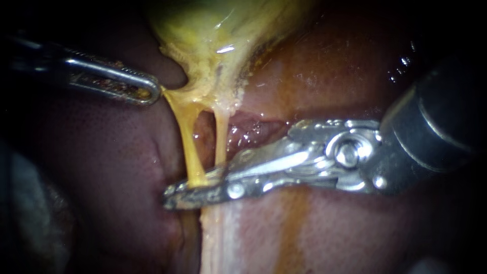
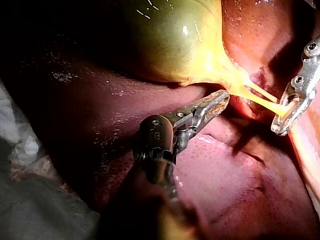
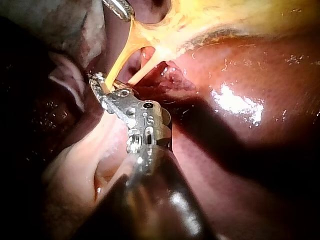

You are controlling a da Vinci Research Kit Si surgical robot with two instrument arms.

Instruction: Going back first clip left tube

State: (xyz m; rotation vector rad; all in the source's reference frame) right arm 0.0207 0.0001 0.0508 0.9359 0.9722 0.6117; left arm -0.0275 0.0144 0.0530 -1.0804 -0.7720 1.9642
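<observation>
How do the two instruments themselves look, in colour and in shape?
The left instrument has slim silver jaws with a rounded, loop-like end, flecked yellow. The right instrument is broader: silver metal with round pivot screws, on a dark grey shaft.

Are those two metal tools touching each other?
No, the left instrument sits up by the gallbladder, while the right instrument crosses the tubes lower down, with bare tube between them.

Your endoscope sits close on the tubes (image 1: pixel 190 147) beneath the gallbladder (image 1: pixel 213 30); wrist cameras face them along the left instrument (image 2: pixel 220 100) and right instrument (image 3: pixel 100 85).
</observation>
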